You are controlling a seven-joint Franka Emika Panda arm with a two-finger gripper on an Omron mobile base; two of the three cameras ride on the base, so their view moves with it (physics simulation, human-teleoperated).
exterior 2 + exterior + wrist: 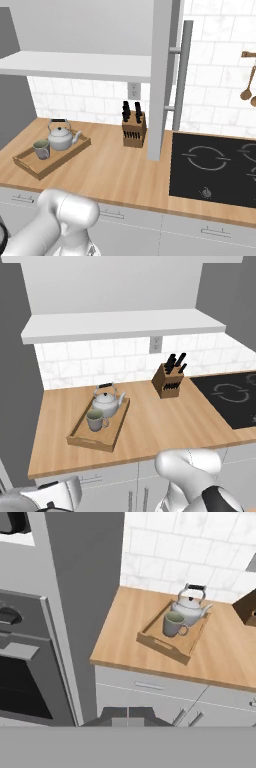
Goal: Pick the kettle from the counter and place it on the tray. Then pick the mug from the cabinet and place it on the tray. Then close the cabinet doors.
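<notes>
End effector state I could not tell, for its dark tips barely showed at the bottom of the hand view and held nothing I could see. On the light-brown wooden tabletop (150, 421) sat the shallow light-wood tray (80, 438), carrying the squat silver-grey kettle (106, 401) and, just beside it, the small grey-green mug (95, 420). One pale grey cabinet door (161, 75) stood open edge-on near the wooden knife block (134, 131).

The wall is faced with white marbled tiles (100, 363), and an outlet (155, 344) is set into it. A wooden knife block (169, 381) is stood before the tiles beside a black cooktop (215, 172). Wooden utensils (248, 80) are hung at the right (partly cut off). A built-in oven (22, 657) is seen beside a grey panel (85, 587).
</notes>
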